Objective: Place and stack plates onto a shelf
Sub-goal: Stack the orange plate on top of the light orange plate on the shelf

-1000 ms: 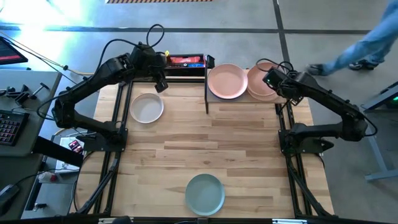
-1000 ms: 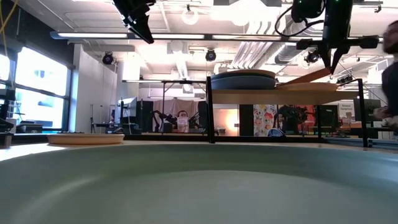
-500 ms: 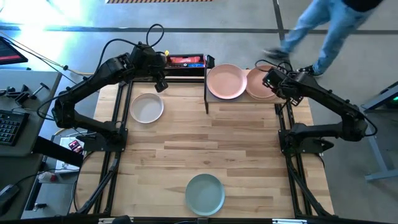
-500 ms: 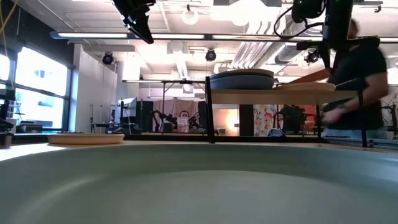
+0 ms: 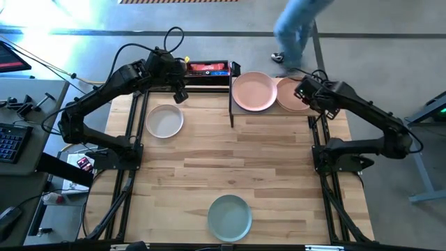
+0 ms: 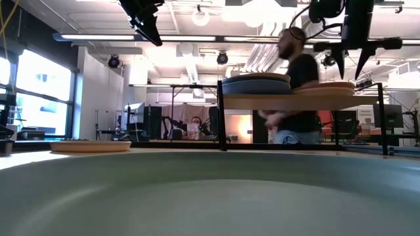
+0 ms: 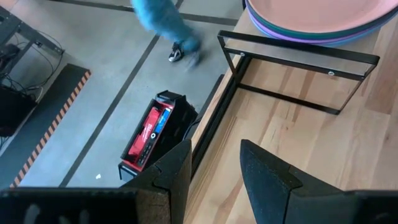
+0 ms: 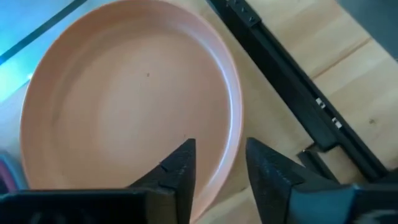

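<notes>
The shelf point(image 6: 289, 100) stands at the table's far edge. On its left half lies a stack of plates point(image 5: 254, 90) with a pale pink one on top. An orange-tan plate point(image 5: 291, 94) lies flat on its right half. My right gripper point(image 8: 219, 177) hangs open just above that plate's rim, one finger on either side of it, and I see no touch. My left gripper point(image 7: 214, 168) is open and raised over the far left of the table, holding nothing. A cream plate point(image 5: 164, 120) and a sage green plate point(image 5: 230, 217) rest on the tabletop.
A red and black box point(image 5: 206, 67) sits just beyond the far edge. A person point(image 6: 295, 85) walks past behind the shelf. The shelf's black posts point(image 5: 231, 104) stand at mid-table far side. Bare wood lies between the cream and green plates.
My right gripper has opened and let go of the orange-tan plate. The plate had been tilted with its right edge raised, and it has dropped flat onto the shelf. The person behind the table has walked toward the left.
</notes>
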Controlling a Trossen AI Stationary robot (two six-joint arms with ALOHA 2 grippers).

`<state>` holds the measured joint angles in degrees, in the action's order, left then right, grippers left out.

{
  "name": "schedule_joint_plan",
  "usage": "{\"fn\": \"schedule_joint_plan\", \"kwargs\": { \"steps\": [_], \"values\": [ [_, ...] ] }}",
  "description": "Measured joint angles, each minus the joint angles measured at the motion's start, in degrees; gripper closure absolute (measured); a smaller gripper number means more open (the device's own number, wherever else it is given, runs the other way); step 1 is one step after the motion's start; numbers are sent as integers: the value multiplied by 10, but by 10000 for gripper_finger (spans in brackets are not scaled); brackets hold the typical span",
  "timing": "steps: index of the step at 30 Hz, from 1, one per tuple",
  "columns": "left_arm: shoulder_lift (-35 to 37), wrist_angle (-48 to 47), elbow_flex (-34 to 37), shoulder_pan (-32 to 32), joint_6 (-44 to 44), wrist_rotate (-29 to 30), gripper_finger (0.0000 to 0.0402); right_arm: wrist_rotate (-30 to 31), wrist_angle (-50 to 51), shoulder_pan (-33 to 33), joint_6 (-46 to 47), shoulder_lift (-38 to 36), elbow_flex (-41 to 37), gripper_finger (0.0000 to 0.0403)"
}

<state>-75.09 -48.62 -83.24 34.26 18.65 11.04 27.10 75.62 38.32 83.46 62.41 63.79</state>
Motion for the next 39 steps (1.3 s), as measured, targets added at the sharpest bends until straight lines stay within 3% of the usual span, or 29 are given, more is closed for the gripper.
{"fn": "schedule_joint_plan", "kwargs": {
  "steps": [7,39],
  "values": [
    [0,0,0,0,0,0,275,-37,0,-1,-39,-14,0,272],
    [0,0,0,0,-35,0,275,-63,48,-1,-90,31,2,273]
  ]
}}
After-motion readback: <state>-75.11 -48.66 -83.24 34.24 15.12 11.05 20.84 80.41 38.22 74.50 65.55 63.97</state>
